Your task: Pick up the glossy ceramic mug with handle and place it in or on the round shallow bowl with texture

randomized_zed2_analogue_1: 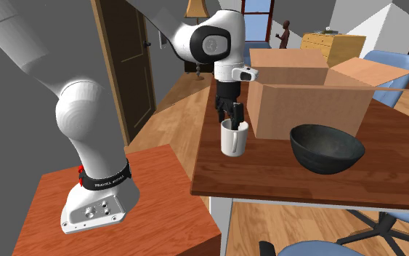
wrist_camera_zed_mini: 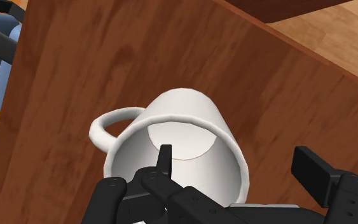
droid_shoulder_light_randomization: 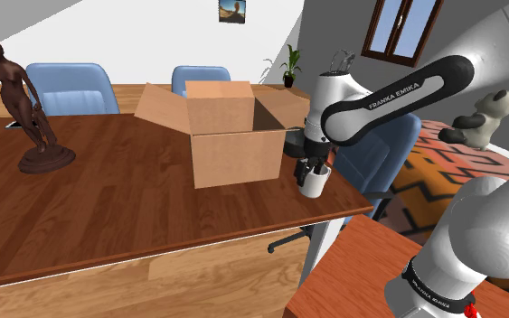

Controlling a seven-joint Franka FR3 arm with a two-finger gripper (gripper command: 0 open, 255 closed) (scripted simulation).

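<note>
A white mug (droid_shoulder_light_randomization: 313, 183) with a loop handle stands upright near the wooden table's (droid_shoulder_light_randomization: 108, 208) edge, beside the cardboard box. My black gripper (droid_shoulder_light_randomization: 314, 168) hangs right over it, open. In the wrist view one finger reaches inside the mug (wrist_camera_zed_mini: 184, 114) and the other stays outside, so the gripper (wrist_camera_zed_mini: 238, 167) straddles the wall opposite the handle without clasping it. The second exterior view shows the gripper (randomized_zed2_analogue_1: 233, 116) dipping into the mug (randomized_zed2_analogue_1: 233, 140), with a dark round bowl (randomized_zed2_analogue_1: 326, 149) a short way to that view's right on the same table.
An open cardboard box (droid_shoulder_light_randomization: 230, 131) stands just behind the mug and bowl. A brown figurine (droid_shoulder_light_randomization: 26, 108) stands at the shoulder view's far left. Blue chairs (droid_shoulder_light_randomization: 67, 88) line the far side. The table edge runs close by the mug, facing the stand (randomized_zed2_analogue_1: 123, 211).
</note>
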